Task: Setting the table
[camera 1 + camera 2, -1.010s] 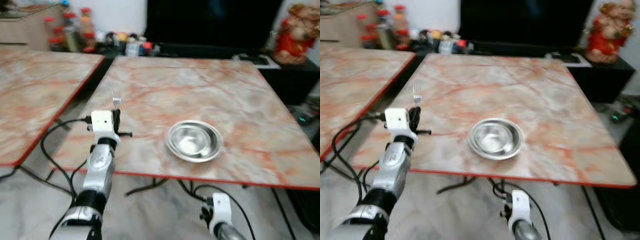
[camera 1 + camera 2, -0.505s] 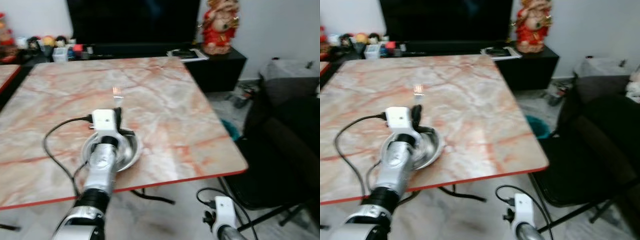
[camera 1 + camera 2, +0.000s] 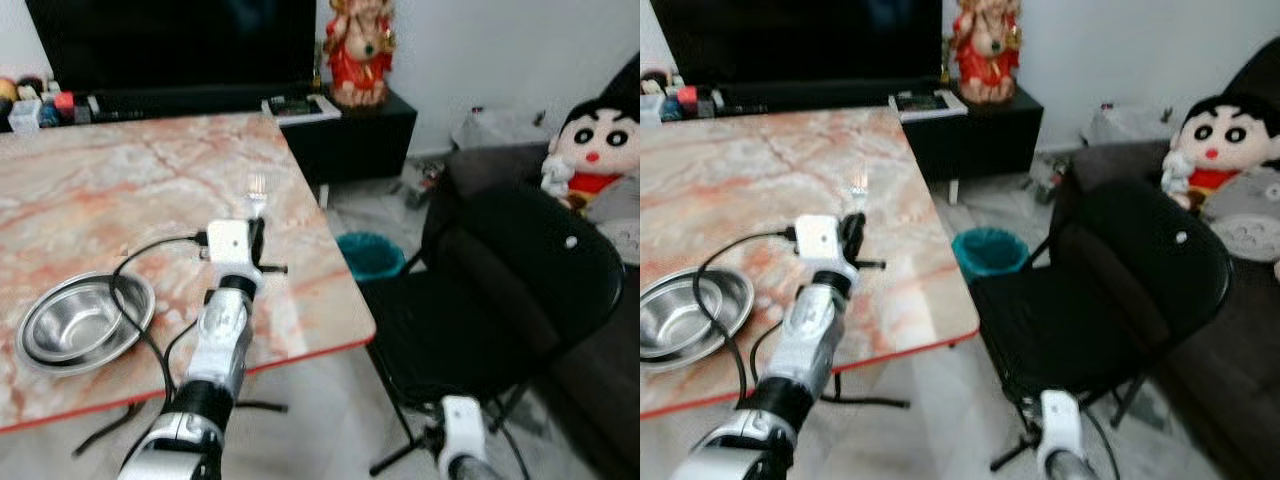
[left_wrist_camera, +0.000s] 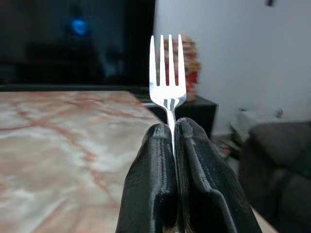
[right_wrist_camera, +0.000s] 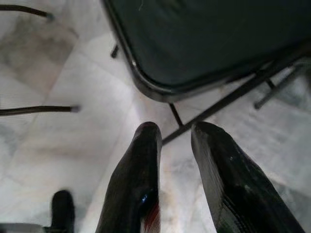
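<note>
Left jaws [image 4: 173, 141] pinched tight on fork [image 4: 166, 68], tines forward; right jaws [image 5: 175, 145] parted, empty. Best lowered flat beside bowl [image 3: 82, 322] on tabletop [image 3: 110, 190].

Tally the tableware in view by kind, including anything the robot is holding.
Fork: 1, about level in the shut left gripper
Steel bowl: 1, on the marble table
Steel dish: 1, under the bowl
Total: 3
</note>
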`<state>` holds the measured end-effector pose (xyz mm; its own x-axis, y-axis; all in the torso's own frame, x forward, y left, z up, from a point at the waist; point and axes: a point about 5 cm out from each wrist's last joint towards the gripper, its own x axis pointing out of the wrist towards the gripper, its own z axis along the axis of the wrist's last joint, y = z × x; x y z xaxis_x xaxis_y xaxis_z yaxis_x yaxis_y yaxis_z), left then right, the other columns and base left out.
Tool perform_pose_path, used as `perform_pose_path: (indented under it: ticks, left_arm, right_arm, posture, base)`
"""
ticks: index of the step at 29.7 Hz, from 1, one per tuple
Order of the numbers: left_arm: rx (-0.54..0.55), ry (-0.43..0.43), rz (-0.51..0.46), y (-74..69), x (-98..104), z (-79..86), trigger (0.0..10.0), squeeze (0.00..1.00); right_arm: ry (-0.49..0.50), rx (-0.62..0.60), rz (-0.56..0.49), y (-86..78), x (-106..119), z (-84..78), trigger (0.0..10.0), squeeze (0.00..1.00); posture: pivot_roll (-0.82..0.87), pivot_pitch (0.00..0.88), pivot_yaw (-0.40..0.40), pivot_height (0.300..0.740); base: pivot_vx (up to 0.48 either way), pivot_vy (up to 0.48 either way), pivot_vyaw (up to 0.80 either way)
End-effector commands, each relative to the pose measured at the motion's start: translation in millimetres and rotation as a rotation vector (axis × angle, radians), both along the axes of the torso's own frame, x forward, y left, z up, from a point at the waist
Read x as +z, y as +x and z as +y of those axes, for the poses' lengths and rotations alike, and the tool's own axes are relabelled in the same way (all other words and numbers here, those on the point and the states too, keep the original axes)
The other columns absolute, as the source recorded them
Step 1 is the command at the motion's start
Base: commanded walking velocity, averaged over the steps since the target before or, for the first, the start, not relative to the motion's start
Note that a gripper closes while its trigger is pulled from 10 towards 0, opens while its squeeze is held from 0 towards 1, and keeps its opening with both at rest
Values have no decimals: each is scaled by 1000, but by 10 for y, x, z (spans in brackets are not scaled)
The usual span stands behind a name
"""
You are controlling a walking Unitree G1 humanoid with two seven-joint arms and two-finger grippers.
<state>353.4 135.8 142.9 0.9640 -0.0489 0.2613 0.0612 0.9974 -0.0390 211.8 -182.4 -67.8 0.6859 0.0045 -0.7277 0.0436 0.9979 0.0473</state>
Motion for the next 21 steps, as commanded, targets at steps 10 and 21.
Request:
perform_pose_path:
  ticks: [10, 21]
  left_arm:
    - [57, -27, 37, -113, -129, 116, 10000, 0]
    - [112, -15, 62, -170, -180, 316, 10000, 0]
  right_arm:
    - [8, 38, 8, -53, -31, 48, 10000, 0]
    - [15, 25, 14, -73, -42, 40, 10000, 0]
  posture:
    - [-21, 0, -69, 727]
    - [-14, 0, -69, 727]
  base:
    - [0, 0, 0]
    - [0, 110, 261]
